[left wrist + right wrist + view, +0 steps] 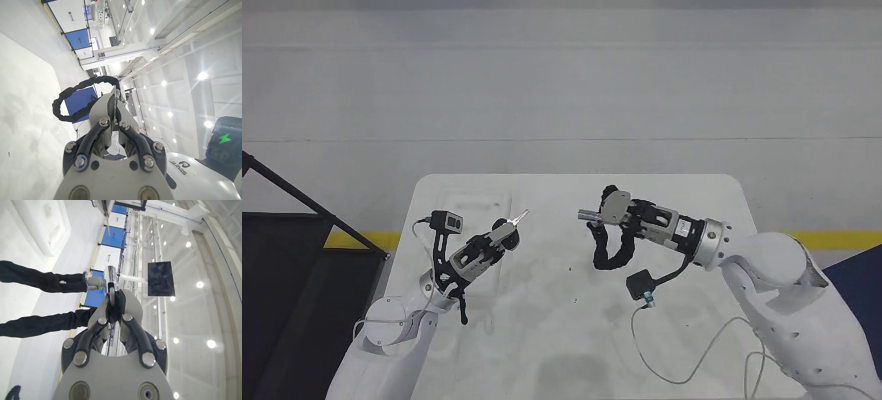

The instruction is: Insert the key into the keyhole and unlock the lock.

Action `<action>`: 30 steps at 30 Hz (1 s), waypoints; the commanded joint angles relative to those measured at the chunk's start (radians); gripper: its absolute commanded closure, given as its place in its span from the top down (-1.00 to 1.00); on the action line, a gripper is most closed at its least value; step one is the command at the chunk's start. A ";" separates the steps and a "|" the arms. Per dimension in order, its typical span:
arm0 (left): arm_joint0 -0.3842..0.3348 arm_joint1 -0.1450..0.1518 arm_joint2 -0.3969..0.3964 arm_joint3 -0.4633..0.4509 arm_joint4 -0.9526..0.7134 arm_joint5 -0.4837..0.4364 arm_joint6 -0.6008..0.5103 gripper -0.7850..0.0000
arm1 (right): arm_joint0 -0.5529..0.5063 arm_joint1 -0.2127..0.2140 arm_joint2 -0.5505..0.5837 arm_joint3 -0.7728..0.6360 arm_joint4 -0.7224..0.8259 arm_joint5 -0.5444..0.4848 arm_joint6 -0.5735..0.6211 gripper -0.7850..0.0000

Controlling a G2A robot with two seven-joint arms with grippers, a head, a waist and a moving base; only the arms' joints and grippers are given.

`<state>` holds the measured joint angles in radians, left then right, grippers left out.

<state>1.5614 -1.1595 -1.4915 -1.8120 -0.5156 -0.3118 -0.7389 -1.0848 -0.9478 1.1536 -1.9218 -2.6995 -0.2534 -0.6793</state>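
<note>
My left gripper (506,234) is shut on a small silver key (519,219), held above the left half of the white table (682,190) with its blade pointing right. In the left wrist view the key (114,106) stands edge-on between the pads. My right gripper (622,212) is shut on the lock (608,208), a metal body with a chrome cylinder (111,273) and a black sleeved cable loop (604,250) hanging below. The cylinder's end (586,213) faces the key across a short gap. The loop (75,98) lies beyond the key tip.
A white foam tray (43,224) lies on the table at the far left, near the back edge. A thin grey cable (682,370) trails from the right arm over the table's front right part. The table's rounded edge (53,70) runs close behind the lock.
</note>
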 commanded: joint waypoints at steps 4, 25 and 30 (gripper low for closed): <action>0.000 0.000 0.000 0.000 0.000 0.000 0.000 -1.00 | 0.061 -0.011 -0.081 0.034 -0.063 -0.062 -0.008 -1.00; 0.000 0.000 0.000 0.000 0.000 0.000 0.000 -1.00 | 0.092 -0.022 -0.162 0.098 -0.163 0.067 -0.034 -1.00; 0.000 0.000 0.000 0.000 0.000 0.000 0.000 -1.00 | 0.166 -0.044 -0.219 0.160 -0.120 0.177 -0.103 -1.00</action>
<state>1.5614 -1.1595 -1.4915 -1.8120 -0.5156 -0.3118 -0.7389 -0.9329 -0.9876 0.9443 -1.7760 -2.8423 -0.1038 -0.7563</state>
